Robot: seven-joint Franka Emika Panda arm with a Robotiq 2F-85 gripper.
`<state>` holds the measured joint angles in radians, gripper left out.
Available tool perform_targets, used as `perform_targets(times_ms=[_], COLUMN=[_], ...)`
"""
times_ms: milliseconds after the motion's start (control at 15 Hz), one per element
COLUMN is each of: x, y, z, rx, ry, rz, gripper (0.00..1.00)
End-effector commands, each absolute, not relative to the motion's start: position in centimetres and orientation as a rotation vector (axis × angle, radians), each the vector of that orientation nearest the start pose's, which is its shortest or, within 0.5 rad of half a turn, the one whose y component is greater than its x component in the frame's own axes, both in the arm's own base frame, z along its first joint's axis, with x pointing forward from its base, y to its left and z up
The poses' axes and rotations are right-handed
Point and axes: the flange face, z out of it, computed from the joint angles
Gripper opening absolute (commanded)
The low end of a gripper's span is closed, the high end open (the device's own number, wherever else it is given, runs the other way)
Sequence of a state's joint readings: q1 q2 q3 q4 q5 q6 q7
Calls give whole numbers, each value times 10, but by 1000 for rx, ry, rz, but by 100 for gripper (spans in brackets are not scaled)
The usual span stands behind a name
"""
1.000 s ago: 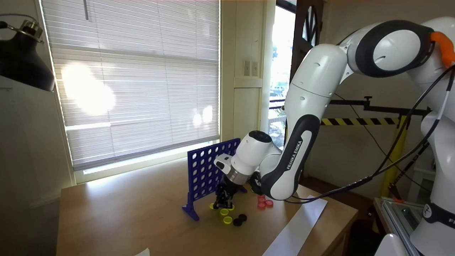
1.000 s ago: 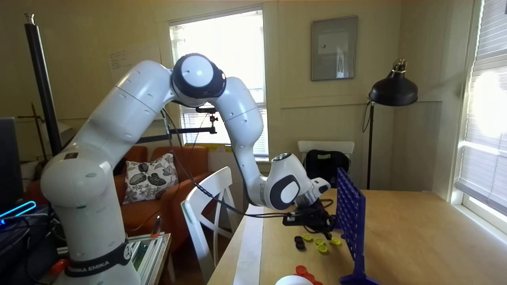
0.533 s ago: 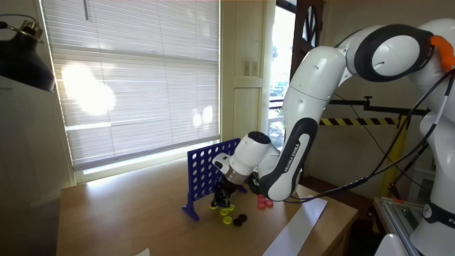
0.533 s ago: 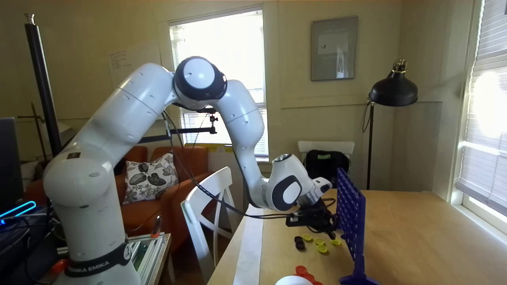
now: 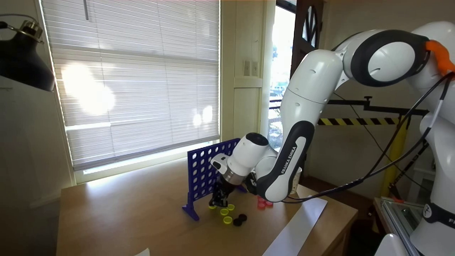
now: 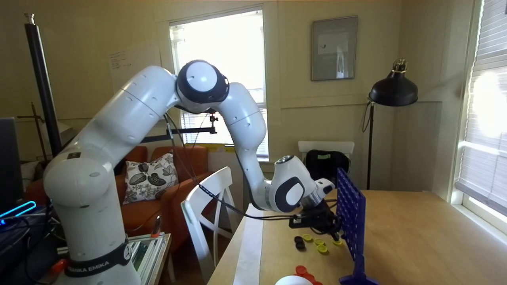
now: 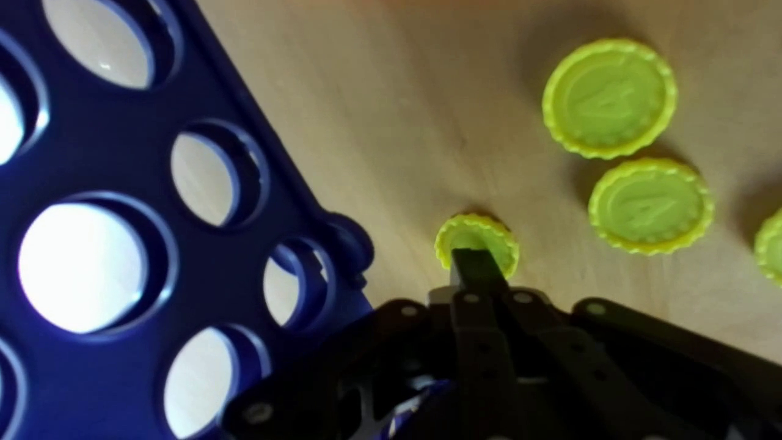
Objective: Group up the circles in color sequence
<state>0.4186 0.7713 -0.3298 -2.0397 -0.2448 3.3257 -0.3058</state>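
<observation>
In an exterior view, white blinds (image 5: pixel 142 106) are seen upper left, a wooden tabletop (image 5: pixel 124 213) below. Nearer the blue grid (image 7: pixel 214 269) than before, the fingers (image 7: pixel 471 269) are held pressed together at one yellow disc (image 7: pixel 476 232); other yellow discs (image 5: pixel 224 212), red discs (image 5: pixel 261 205) and black discs (image 5: pixel 237 222) are spread lower centre.

Blue grid (image 7: pixel 214 275), round-hole pattern. Yellow discs (image 7: pixel 610 101) near grid, black discs (image 6: pixel 300 246) farther from grid, red discs (image 6: pixel 301 270) toward one grid end. Pillow (image 6: pixel 152 178) far from grid: white, dark leaf print.
</observation>
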Motion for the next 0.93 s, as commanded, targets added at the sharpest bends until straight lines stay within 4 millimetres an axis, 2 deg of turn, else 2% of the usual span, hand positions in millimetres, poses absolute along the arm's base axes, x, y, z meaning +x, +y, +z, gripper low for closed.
perform_targets(times_ms=[0, 867], x=[610, 589], y=[92, 97], z=[121, 137], rx=[-3058, -3068], ry=[-1274, -1275], rz=[-794, -689], gripper=[0, 0])
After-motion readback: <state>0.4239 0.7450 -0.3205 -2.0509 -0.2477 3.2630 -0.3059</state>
